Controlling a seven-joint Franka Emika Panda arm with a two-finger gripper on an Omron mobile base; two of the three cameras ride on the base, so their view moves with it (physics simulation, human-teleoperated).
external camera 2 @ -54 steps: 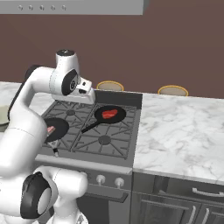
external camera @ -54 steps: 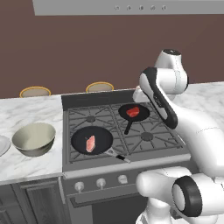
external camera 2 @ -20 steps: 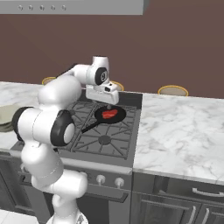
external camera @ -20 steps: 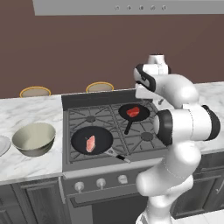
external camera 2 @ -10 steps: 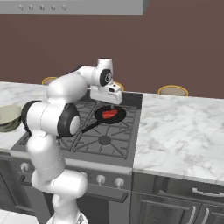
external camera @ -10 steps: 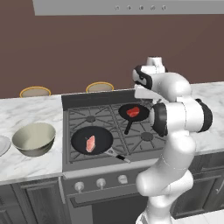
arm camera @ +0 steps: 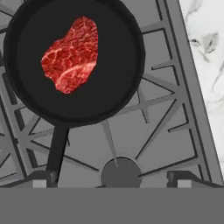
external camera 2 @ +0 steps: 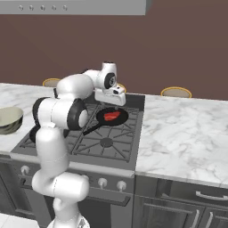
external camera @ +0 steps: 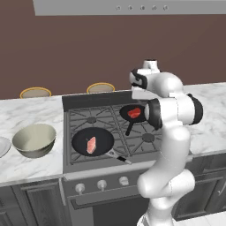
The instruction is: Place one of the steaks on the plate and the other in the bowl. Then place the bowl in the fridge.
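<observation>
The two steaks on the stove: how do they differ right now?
The red steak lies in the smaller rear pan, under the tool. The pink steak is paler and lies in the larger front pan, nearer the bowl. Both lie flat, untouched.

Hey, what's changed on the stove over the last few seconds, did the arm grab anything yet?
The arm reached farther back over the stove, so the end effector now hangs open above the red steak in the rear pan. Nothing was taken hold of. Both steaks, the pink steak, the bowl and the plate stayed put.
</observation>
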